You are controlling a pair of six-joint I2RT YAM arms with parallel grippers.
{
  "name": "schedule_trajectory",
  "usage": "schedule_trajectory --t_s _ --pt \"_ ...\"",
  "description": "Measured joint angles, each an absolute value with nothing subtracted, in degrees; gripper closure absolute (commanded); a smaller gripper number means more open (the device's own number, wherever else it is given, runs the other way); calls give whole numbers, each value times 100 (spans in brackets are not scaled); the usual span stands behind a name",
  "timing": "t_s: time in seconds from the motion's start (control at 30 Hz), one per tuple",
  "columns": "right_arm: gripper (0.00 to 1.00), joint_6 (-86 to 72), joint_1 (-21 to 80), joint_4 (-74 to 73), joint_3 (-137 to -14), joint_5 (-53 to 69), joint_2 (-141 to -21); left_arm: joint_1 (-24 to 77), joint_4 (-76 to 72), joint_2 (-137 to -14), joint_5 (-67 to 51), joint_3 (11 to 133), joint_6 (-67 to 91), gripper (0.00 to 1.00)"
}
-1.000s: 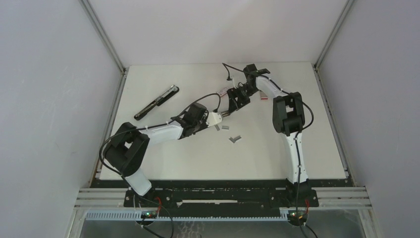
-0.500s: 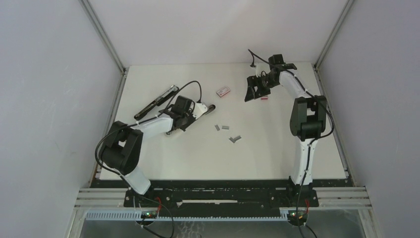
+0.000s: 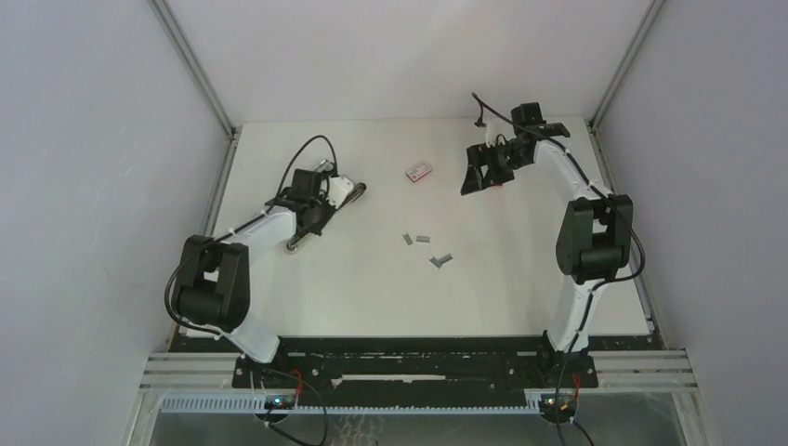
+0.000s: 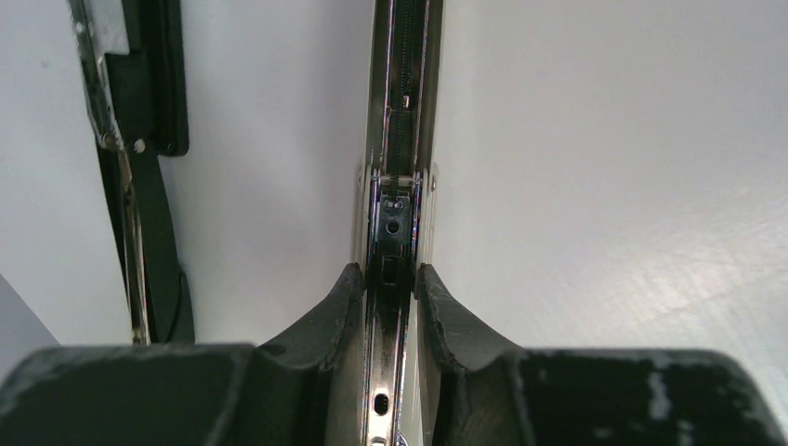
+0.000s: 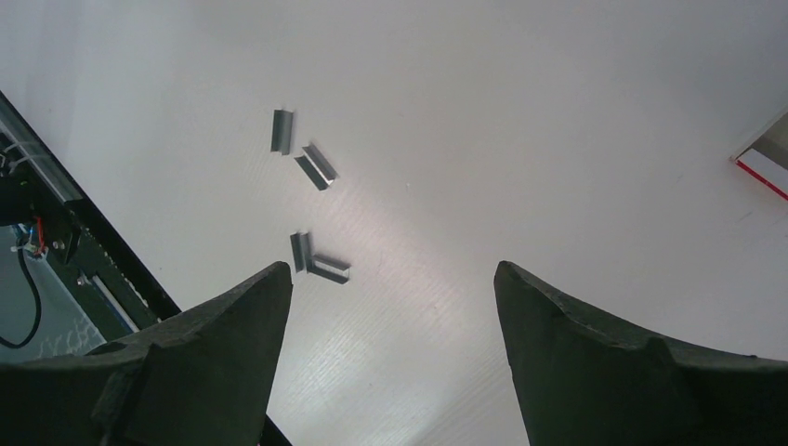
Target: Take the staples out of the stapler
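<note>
Left gripper (image 4: pixel 386 279) clamps long black-and-silver metal stapler (image 4: pixel 401 111), its axis straight ahead of claw; right gripper (image 5: pixel 390 279), jaws apart, far from stapler.

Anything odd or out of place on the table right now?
The staples lie scattered mid-table as several short separate pieces, in two loose pairs rather than one strip. There are two separate long stapler-like objects, with the left gripper clamped on one and the other lying on the table. No damage visible.

White table (image 3: pixel 372 297), grey walls (image 3: pixel 93 139)
</note>
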State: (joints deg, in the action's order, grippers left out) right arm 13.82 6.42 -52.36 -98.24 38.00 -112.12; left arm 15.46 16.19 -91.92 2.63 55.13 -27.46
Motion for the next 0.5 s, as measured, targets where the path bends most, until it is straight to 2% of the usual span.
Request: schedule_trajectory --t_s 0.5 --pt "17 1341 489 -5048 -9485 4016 -11093 749 1739 -9310 67 5513 -2864 100"
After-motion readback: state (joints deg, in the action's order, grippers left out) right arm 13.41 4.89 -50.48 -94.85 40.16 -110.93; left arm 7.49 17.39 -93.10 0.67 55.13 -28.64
